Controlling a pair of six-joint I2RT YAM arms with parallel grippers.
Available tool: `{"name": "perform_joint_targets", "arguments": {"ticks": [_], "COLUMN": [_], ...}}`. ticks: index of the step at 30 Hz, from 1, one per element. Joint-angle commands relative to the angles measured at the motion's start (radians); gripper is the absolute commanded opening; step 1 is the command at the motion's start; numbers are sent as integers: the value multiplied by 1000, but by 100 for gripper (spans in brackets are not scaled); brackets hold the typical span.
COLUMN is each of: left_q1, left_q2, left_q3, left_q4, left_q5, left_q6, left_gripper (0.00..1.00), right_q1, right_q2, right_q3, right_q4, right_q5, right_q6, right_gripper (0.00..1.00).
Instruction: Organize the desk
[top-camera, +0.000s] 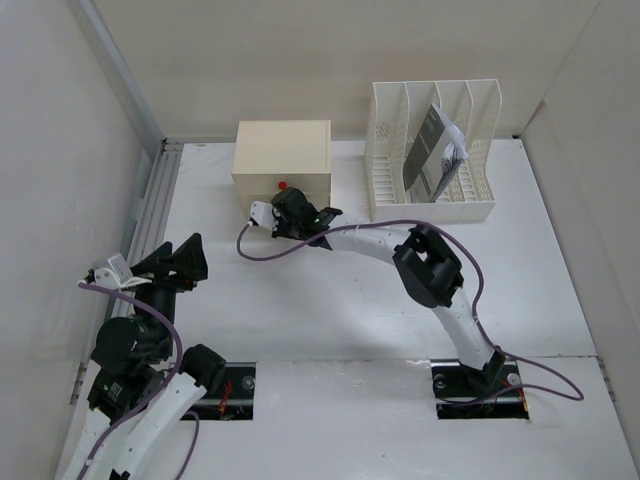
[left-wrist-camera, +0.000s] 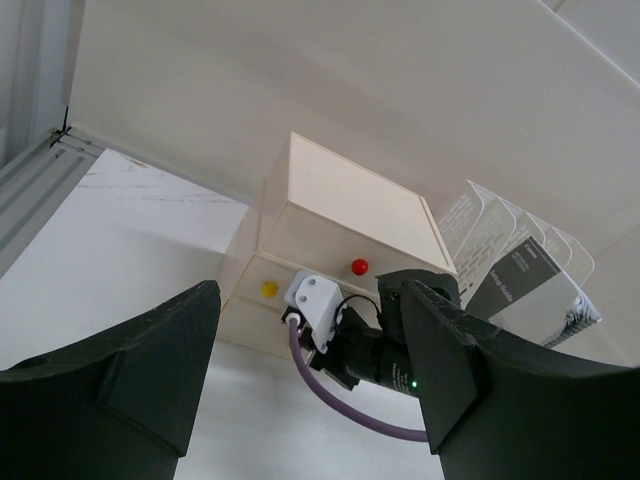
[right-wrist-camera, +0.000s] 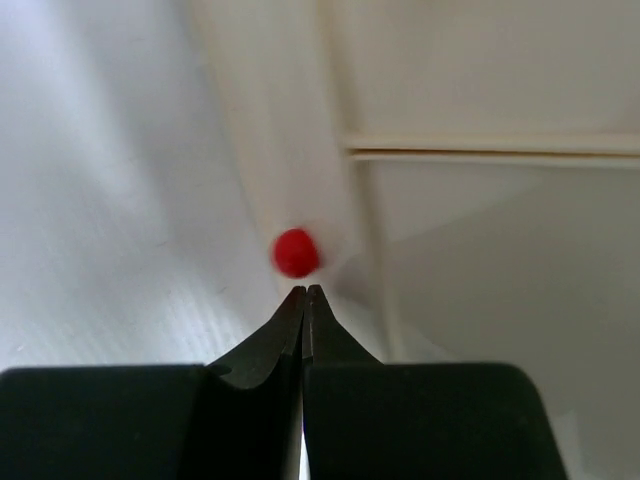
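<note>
Right gripper (right-wrist-camera: 303, 292), jaws pressed together, aims its tips at the red knob (right-wrist-camera: 295, 252) on the drawer box (top-camera: 282, 150) front, just short of touching, probably to work that drawer. Left gripper (top-camera: 180, 262) hangs spread, well left of the box. Beneath the box the desk (top-camera: 330, 300) lies flat, its rail (top-camera: 158, 200) running front-to-back.

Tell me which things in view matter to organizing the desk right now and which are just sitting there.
In play: desk; beige drawer box; its red knob; right gripper, shut, tips right by that knob.
Idle, probably: white file rack holding a grey booklet; yellow knob; left gripper, open, holding nothing.
</note>
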Motion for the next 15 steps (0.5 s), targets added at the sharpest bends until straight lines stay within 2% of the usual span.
{"name": "perform_joint_targets", "arguments": {"ticks": [1,2,3,4,6,8,9,10,11,12,13,15], "left_q1": [-1,-1,-1,-1,-1,-1,-1,-1,-1,-1,-1,-1], "left_q2": [-2,-2,-2,-2,-2,-2,-2,-2,9,9,9,18], "left_q3": [1,1,1,1,1,1,1,1,1,1,1,1], "left_q4": [28,28,28,28,28,28,28,28,28,28,28,28], "left_q5": [0,0,0,0,0,0,-9,-9,-9,-9,-9,2], "left_q6": [0,0,0,0,0,0,0,0,0,0,0,0], "left_gripper": [70,70,70,70,70,70,70,70,70,70,70,72], "right_q1": [-12,-12,-12,-12,-12,-3,-3,-3,-3,-3,-3,-3], "right_q2": [-66,-91,-105,-117,-154,-175,-186,-198,-198,-189,-189,-236], "right_q3": [-20,-5,-5,9,48,120,153,192,246,372,427,463], "right_q4": [-74,-146,-214,-333,-450,-601,-651,-702,-827,-893,-941,-916], "right_q5": [-191,-292,-476,-556,-722,-781,-802,-803,-803,-803,-748,-657], "right_q6": [-70,-108,-140,-163,-219,-228,-217,-198,-181,-181,-168,-81], "right_gripper": [1,2,2,2,6,25,43,99,100,100,100,100]}}
